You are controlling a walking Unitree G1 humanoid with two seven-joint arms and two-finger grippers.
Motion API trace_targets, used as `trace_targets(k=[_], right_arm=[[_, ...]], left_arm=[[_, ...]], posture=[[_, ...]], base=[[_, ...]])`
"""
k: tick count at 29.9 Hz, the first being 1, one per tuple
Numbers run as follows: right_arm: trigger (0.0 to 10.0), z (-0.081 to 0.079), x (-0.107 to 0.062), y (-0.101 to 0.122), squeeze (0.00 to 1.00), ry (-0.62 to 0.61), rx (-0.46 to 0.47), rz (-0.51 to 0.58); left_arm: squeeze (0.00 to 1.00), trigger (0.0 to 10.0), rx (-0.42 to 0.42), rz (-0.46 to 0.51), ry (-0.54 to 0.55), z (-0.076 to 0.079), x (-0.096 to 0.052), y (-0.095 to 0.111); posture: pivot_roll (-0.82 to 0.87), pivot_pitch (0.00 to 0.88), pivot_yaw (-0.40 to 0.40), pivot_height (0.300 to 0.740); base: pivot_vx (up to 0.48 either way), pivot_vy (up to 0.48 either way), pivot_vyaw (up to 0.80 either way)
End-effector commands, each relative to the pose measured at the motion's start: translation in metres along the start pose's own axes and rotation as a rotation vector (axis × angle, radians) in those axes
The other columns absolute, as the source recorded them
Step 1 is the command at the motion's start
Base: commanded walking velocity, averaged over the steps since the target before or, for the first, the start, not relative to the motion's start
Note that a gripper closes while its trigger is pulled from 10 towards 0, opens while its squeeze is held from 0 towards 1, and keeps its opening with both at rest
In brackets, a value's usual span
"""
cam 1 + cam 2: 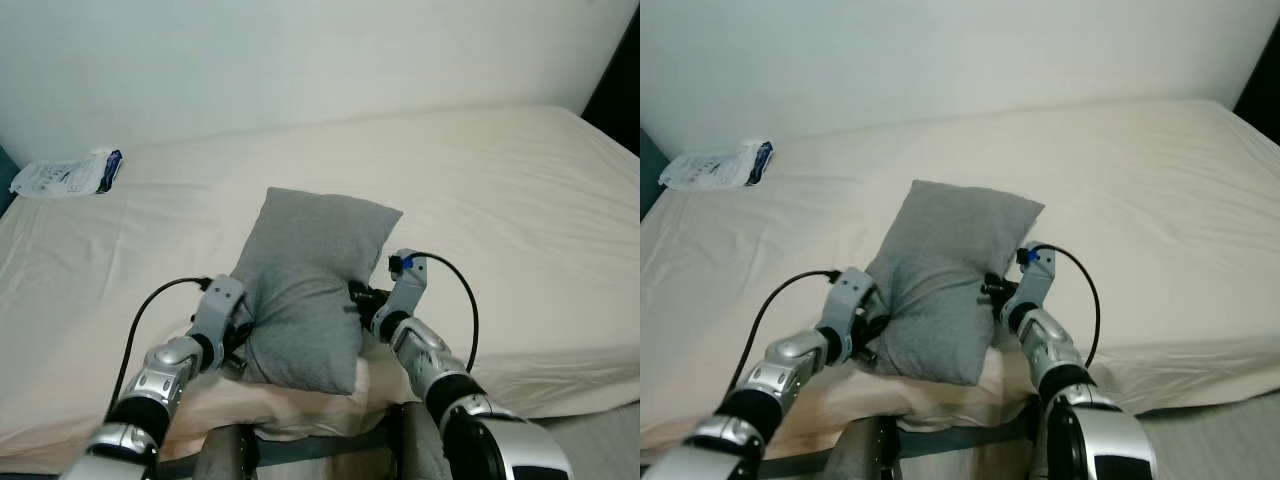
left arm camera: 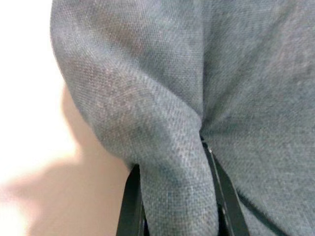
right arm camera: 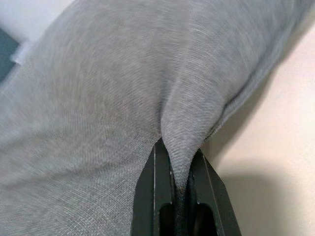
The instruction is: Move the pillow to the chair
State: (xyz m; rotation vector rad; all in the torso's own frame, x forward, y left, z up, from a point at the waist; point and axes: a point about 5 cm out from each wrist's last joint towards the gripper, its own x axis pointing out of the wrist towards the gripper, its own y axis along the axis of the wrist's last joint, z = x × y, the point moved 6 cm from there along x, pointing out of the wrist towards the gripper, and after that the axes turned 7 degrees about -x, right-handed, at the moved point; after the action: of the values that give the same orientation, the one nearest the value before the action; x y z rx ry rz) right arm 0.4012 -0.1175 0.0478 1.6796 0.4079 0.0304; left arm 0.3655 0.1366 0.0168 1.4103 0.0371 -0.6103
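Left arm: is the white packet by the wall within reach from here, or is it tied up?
Probably not. The left gripper is pinching a fold of the gray pillow, and the white packet lies far across the bed.

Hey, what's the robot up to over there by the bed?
It is gripping a gray pillow from both sides. The left claw and the right claw are each pinched shut on a fold of its fabric. The pillow is at the near edge of the bed. A plastic packet lies by the wall.
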Motion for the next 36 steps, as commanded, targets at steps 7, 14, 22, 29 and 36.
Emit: trace_targets(k=[7, 14, 22, 29, 36], right_arm=[[0.0, 0.018, -0.01, 0.05, 0.0, -0.099, -0.21, 0.249], [0.0, 0.011, -0.012, 0.068, 0.0, -0.074, -0.257, 0.326], [0.0, 0.0, -0.009, 0.084, 0.0, -0.021, -0.31, 0.373], [10.0, 0.003, -0.011, 0.1, 0.0, -0.055, -0.29, 0.428], [10.0, 0.008, -0.013, 0.107, 0.0, -0.078, -0.289, 0.431]], left_arm=[[0.0, 0.0, -0.096, 0.303, 0.137, 0.007, -0.009, 0.056], [0.0, 0.0, -0.15, 0.525, 0.196, 0.003, -0.024, 0.094], [0.0, 10.0, -0.213, 0.667, 0.216, 0.004, -0.038, 0.128], [0.0, 10.0, -0.14, 0.633, 0.206, 0.015, -0.038, 0.133], [0.0, 10.0, -0.041, 0.63, 0.255, 0.01, -0.039, 0.139]], posture=[[0.01, 0.06, -0.032, 0.581], [0.01, 0.041, -0.06, 0.581], [0.01, 0.041, -0.061, 0.581], [0.01, 0.034, -0.041, 0.581], [0.0, 0.012, -0.041, 0.581]], base=[[0.0, 0.0, 0.0], [0.0, 0.0, 0.0], [0.0, 0.0, 0.0], [0.0, 0.0, 0.0], [0.0, 0.0, 0.0]])
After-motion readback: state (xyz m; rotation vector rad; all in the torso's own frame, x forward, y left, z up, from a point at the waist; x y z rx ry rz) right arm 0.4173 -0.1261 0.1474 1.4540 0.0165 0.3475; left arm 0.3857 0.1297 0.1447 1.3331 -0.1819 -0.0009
